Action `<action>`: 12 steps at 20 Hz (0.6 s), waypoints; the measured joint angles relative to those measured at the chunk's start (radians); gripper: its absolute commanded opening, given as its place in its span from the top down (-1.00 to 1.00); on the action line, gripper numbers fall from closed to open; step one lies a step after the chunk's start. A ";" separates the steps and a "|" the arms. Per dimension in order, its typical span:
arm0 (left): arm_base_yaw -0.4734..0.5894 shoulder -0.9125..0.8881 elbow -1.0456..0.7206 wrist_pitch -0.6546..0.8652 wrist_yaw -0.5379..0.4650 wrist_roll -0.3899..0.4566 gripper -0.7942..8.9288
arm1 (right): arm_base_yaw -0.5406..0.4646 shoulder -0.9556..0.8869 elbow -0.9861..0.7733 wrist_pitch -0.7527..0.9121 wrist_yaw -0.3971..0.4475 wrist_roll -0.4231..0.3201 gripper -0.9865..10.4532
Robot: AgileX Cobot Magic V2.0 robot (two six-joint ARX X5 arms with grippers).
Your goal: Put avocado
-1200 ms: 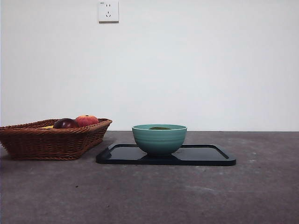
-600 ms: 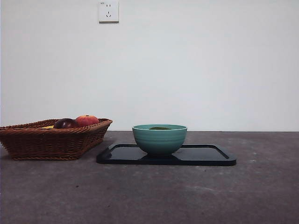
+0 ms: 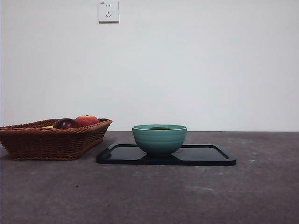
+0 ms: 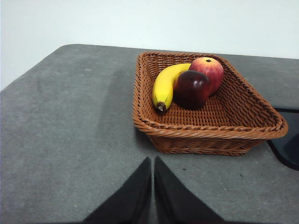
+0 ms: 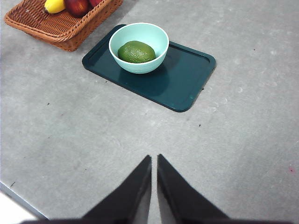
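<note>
The dark green avocado lies inside a teal bowl that stands on a dark tray. In the front view only the avocado's top peeks over the bowl rim, on the tray. My right gripper is shut and empty, well back from the tray above bare table. My left gripper is shut and empty, in front of the wicker basket. Neither arm shows in the front view.
The wicker basket at the left holds a banana, a red-orange apple and a dark maroon fruit. It also shows in the right wrist view. A wall socket is on the back wall.
</note>
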 measured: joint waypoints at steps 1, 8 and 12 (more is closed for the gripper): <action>0.000 0.000 0.000 0.000 0.000 0.008 0.82 | 0.000 0.000 0.000 0.000 0.000 0.000 0.80; 0.000 0.000 0.000 0.000 0.000 0.016 0.82 | 0.000 0.000 0.000 0.000 0.000 0.000 0.80; 0.000 0.000 0.000 0.000 0.000 0.016 0.82 | 0.000 0.000 0.000 0.000 0.000 0.000 0.80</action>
